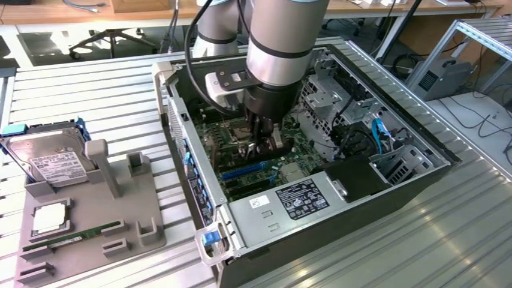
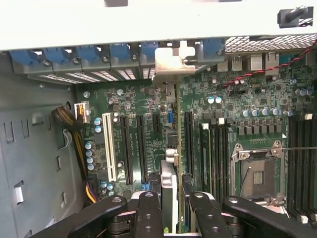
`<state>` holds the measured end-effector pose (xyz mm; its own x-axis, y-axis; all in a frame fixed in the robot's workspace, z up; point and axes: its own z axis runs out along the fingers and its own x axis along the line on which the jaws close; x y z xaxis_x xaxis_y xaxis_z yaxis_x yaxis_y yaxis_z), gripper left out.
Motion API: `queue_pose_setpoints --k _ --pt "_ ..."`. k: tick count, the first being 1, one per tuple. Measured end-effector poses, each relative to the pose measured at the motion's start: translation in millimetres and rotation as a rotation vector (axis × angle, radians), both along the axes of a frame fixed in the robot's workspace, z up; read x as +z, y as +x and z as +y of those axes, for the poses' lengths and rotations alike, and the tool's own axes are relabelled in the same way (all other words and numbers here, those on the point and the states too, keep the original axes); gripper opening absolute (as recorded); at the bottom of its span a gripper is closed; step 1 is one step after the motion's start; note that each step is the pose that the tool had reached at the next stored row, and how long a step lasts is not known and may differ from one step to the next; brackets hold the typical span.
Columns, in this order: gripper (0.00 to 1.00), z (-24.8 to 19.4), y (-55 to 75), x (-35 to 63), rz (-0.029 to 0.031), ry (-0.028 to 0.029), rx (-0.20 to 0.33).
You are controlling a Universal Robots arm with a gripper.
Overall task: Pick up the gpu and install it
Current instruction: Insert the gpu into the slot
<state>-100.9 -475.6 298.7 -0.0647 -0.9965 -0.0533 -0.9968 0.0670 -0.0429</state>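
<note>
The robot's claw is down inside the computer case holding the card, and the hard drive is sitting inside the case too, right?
Not quite. The hard drive isn't inside the case; the exterior view shows it outside, on the gray holder on the exterior view's left. The rest is right: the claw is down inside the computer case, holding the card edge-on over the green board.

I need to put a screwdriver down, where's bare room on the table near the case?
Bare slatted table lies beyond the grey tray, at the exterior view's left of the case, and bare table again at its right. The tray is crowded: hard drive, RAM stick. Inside the case, the gripper holds the gpu.
</note>
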Motion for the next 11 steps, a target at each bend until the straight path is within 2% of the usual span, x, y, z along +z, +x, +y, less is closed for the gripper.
queue_pose_setpoints --k 4,8,11 --pt "0.27 0.0 -0.1 -4.7 -0.0001 -0.0009 0.0" --pt "0.27 0.9 -0.1 -8.9 0.0001 -0.0067 0.0" --pt "0.27 3.1 -0.1 -11.2 0.0 -0.0147 0.0"
